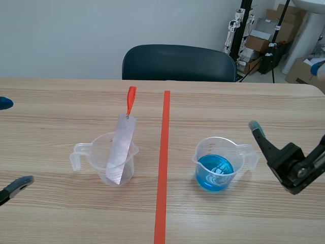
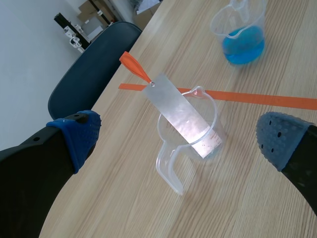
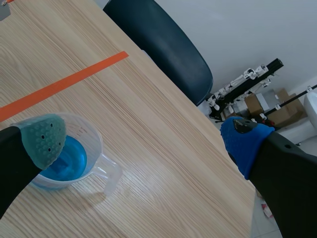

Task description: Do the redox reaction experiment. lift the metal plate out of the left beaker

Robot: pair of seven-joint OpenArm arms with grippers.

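The left beaker (image 1: pixel 95 158) is clear plastic and stands left of the orange tape line. A shiny metal plate (image 1: pixel 121 148) leans in it, tilted, with an orange tag (image 1: pixel 131 99) at its upper end. My left gripper (image 1: pixel 10 145) is open at the table's left edge, well apart from the beaker. In the left wrist view the beaker (image 2: pixel 171 166) and plate (image 2: pixel 181 116) lie ahead of the open left gripper (image 2: pixel 181 141), untouched. The right beaker (image 1: pixel 218 165) holds blue liquid. My right gripper (image 1: pixel 287 96) is open just right of it, holding nothing; the right wrist view shows this beaker (image 3: pixel 69 158) behind the left finger.
An orange tape line (image 1: pixel 163 168) runs down the table's middle between the two beakers. A dark chair (image 1: pixel 177 62) stands behind the far edge. Boxes and stands (image 1: pixel 264 40) sit off the table at the back right.
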